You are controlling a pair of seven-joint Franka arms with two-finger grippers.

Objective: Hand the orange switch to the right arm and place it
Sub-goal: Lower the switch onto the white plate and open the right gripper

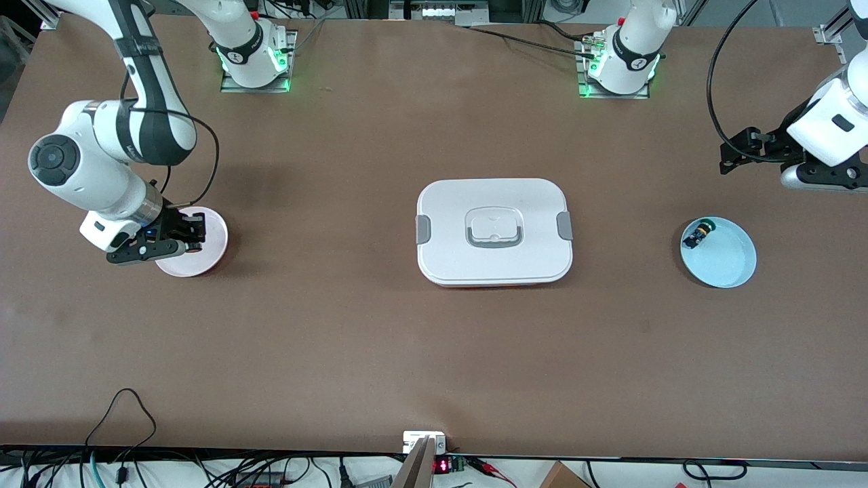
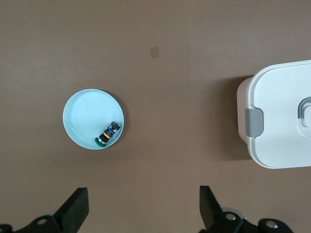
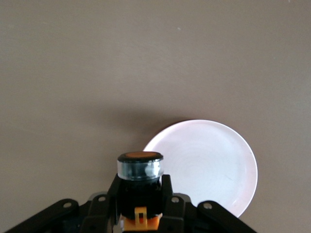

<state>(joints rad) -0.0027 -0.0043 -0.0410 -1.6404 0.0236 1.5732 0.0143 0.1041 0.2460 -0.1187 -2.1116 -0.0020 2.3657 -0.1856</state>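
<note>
Right tool [image 1: 193,234] clamped on the orange switch [image 3: 140,187], gripping the black body with the orange cap clear, over the pink plate [image 1: 211,254] near the worktop's right-arm end. Small, light, rigid plastic, likely slick; best held across flat body sides. Left tool [image 2: 143,208] spread wide and empty, waiting above the blue plate [image 1: 732,261] carrying the green switch [image 1: 700,234].

Table [image 1: 339,339]: plain matte brown. Lidded box [image 1: 494,232]: white, grey side clips and grey handle surround. Plate [image 3: 214,165]: pale pink. Dish [image 1: 729,261]: light blue, holding a small black switch with a green cap [image 2: 108,134]. Orange switch [image 3: 140,187]: black body, clear collar, orange end, orange tab below. Right end effector [image 3: 141,213]: black. Left end effector [image 2: 143,208]: black. Arms: white with dark grey joints.
</note>
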